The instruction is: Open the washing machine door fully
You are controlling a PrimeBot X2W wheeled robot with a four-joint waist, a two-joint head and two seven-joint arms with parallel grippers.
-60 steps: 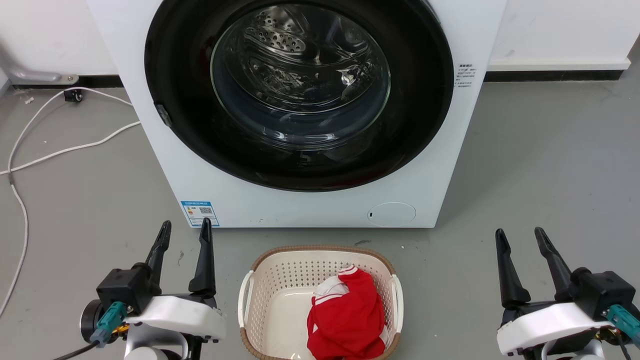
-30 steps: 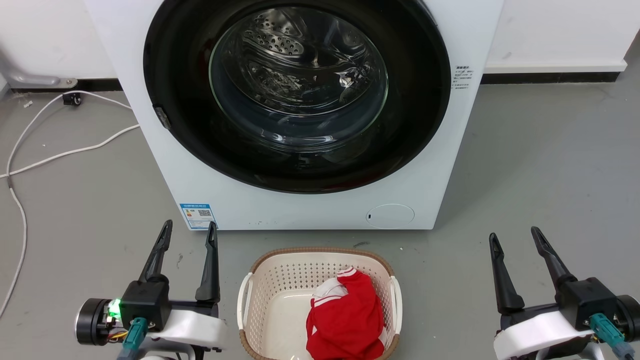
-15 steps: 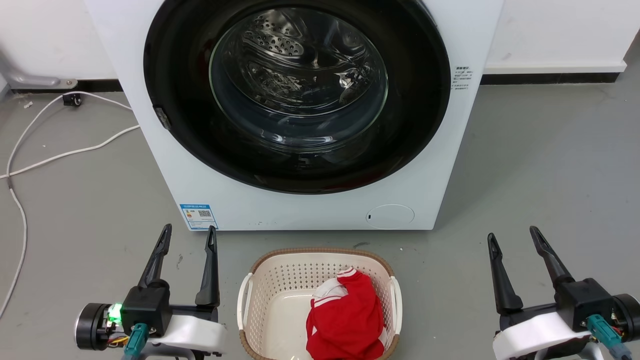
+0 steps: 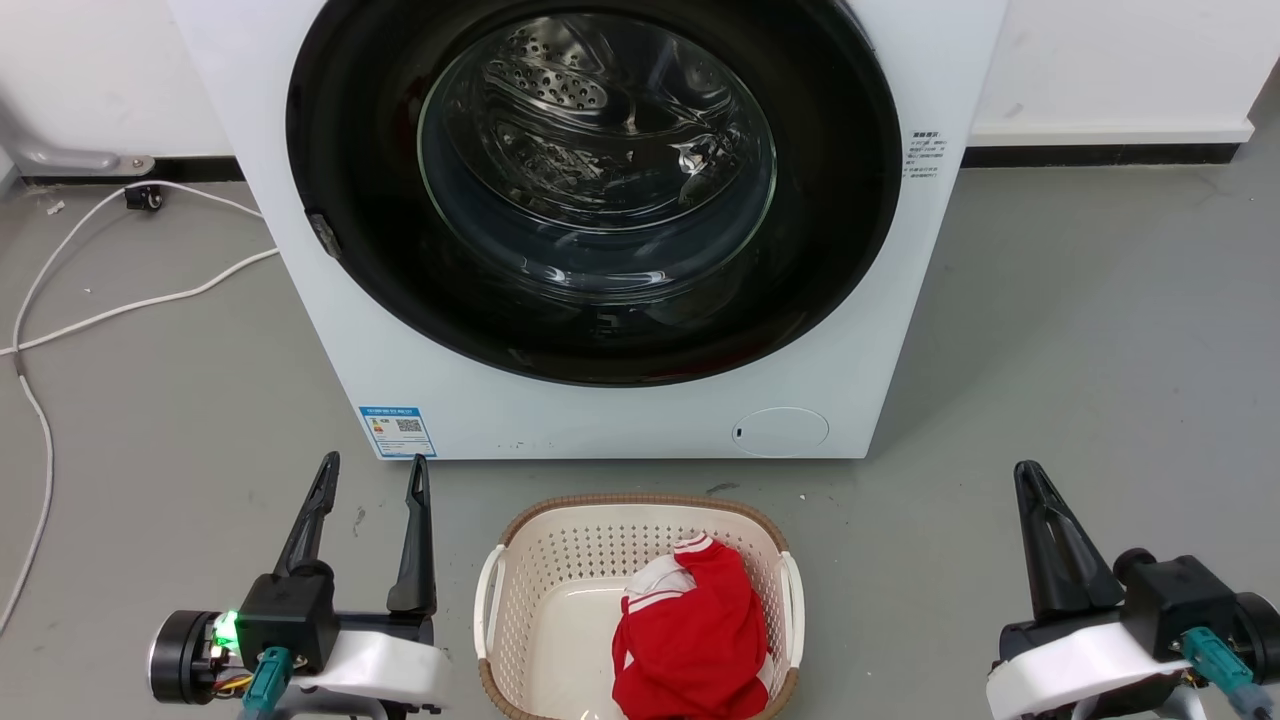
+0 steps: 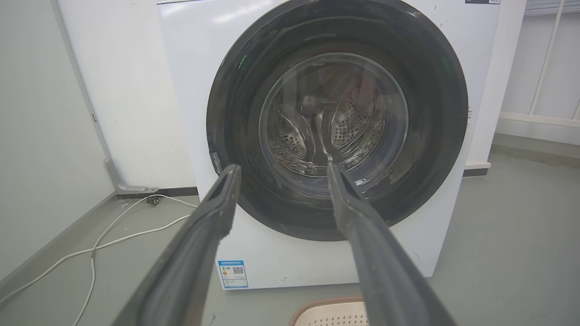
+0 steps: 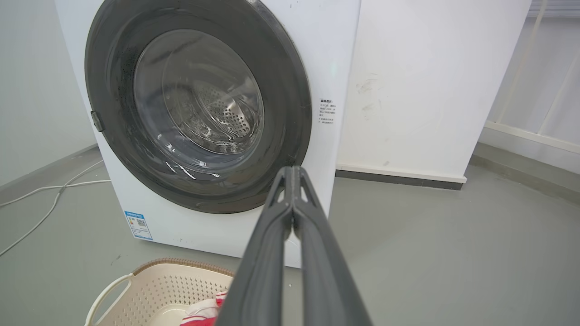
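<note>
The washing machine door (image 4: 597, 180) sits closed. Its black rim lies flat against the white front of the washing machine (image 4: 620, 425), and its glass bowl shows the perforated steel drum (image 4: 560, 85) behind it. A small grey fitting (image 4: 322, 232) sits on the rim's left edge.

The left claw (image 4: 373, 465) hovers low at the lower left of the head view. Its two dark fingers are spread wide and point toward the machine without touching it. In the left wrist view they frame the lower part of the door. The right claw (image 4: 1030, 478), at the lower right, has its fingers pressed together tip to tip with nothing between them.

Between the two claws, on the grey floor (image 4: 1080, 330) just in front of the machine, stands a cream laundry basket (image 4: 640, 503) with a red and white garment (image 4: 690, 640) in it. A white cable (image 4: 150, 297) trails over the floor left of the machine. A blue label (image 4: 398, 430) is stuck near the front's bottom left corner.
</note>
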